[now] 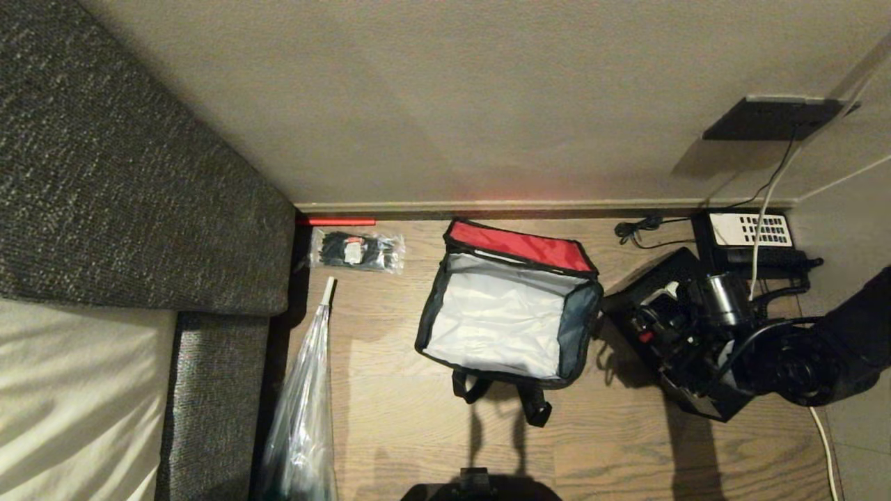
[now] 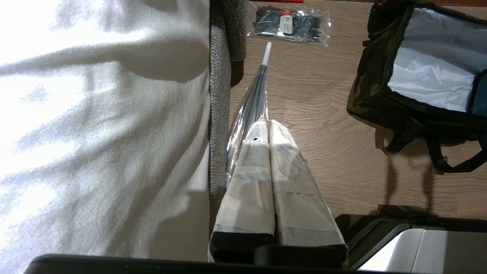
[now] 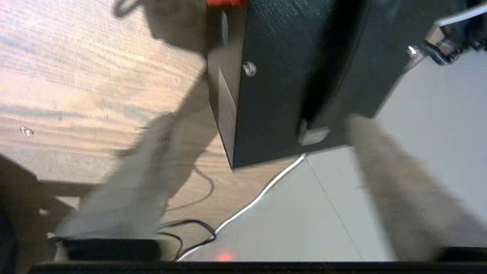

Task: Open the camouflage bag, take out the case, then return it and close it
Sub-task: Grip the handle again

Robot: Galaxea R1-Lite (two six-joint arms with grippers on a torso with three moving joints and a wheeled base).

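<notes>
Right wrist view puts our right gripper (image 3: 251, 179) with fingers spread apart on either side of the near end of the case (image 3: 289, 76), which lies on the floor directly ahead, its long axis running away from the fingers; whether the pads touch it yet we cannot tell. In the head view the open camouflage bag (image 1: 511, 309), grey lining bared, sits just beside this arm, well apart from our left gripper (image 2: 268, 133), which hangs pressed together near the sofa (image 1: 125, 181). No writing is readable, not even on the clear packet (image 1: 358, 250)
</notes>
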